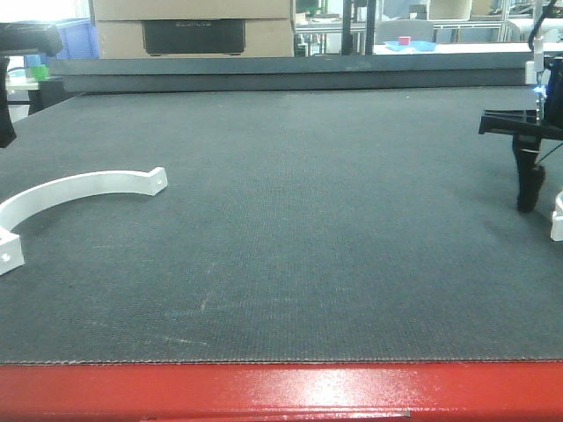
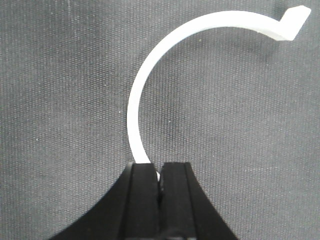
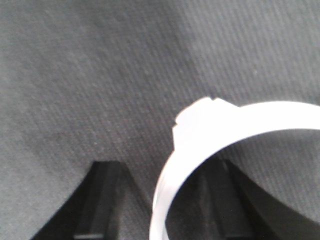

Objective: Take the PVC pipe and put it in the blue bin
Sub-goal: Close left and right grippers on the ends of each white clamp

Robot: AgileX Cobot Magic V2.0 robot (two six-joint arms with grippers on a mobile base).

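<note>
Two white curved PVC pipe pieces lie on the dark grey tabletop [image 1: 308, 220]: the left piece [image 1: 79, 186] at its left edge, the right piece [image 1: 557, 220] at its right edge. The left gripper [image 2: 159, 172] has its jaws together over the left piece's end. The right gripper [image 3: 165, 172] has its jaws apart, straddling the right piece.

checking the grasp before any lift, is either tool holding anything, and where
Nothing clearly. The right tool is open astride the right pipe. The left tool is shut at one end of the left pipe; a pinch cannot be told.
</note>
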